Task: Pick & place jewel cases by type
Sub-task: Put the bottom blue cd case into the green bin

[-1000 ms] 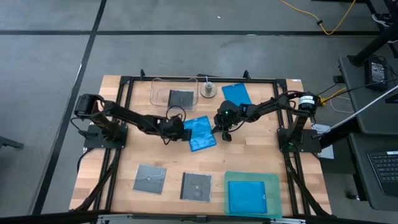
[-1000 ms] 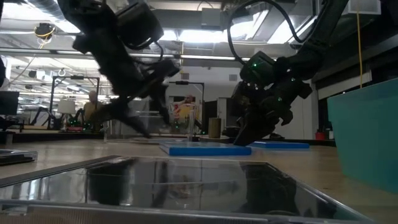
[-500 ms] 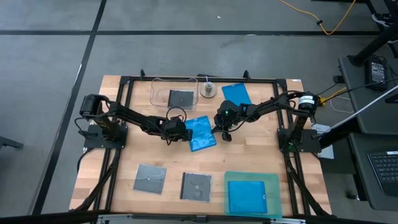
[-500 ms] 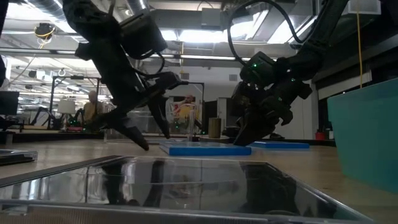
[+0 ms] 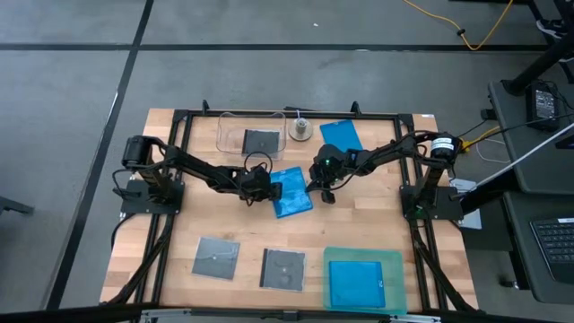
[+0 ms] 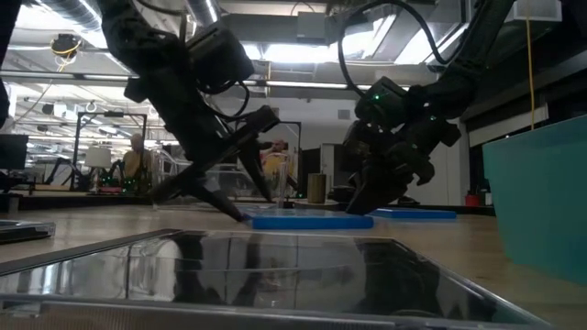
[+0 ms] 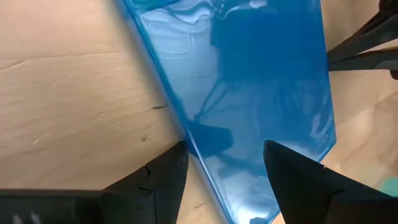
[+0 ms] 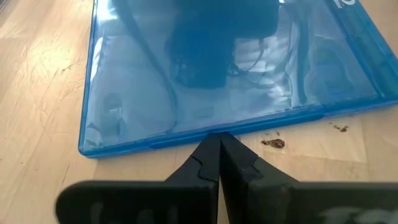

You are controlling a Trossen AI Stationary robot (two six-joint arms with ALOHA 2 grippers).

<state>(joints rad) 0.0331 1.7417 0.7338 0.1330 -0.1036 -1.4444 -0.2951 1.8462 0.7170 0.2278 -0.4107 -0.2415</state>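
Observation:
A blue jewel case [image 5: 291, 191] lies flat on the table's middle. My left gripper [image 7: 225, 163] is open and slants down at the case's left edge [image 7: 186, 134], with one finger [image 7: 163, 176] over the wood and the other finger [image 7: 292, 180] over the case. My right gripper [image 8: 217, 140] is shut at the case's right edge. Another blue case [image 5: 341, 135] lies at the far side, and a third blue case [image 5: 354, 283] lies in the teal tray [image 5: 395, 260]. Two grey cases [image 5: 216, 257] [image 5: 282, 267] lie near the front edge. One more grey case [image 5: 261, 141] lies in the clear tub [image 5: 231, 121]. My left gripper straddles the middle blue case's left edge; I cannot tell whether a finger touches it. My right gripper has its shut fingertips [image 8: 211, 149] against the case's right long edge [image 8: 214, 132], about midway along it. It comes slanting down from the table's right. The case lies flat on the wood.
A small metal cylinder [image 5: 300, 128] stands between the tub and the far blue case. A black frame [image 5: 188, 115] runs around the table. Bare wood shows between the middle case and the near row.
My left gripper has gone down and toward the table's right, up to the middle blue case, staying open. Its fingers now stand on either side of the case's left edge. The case has stayed where it was.

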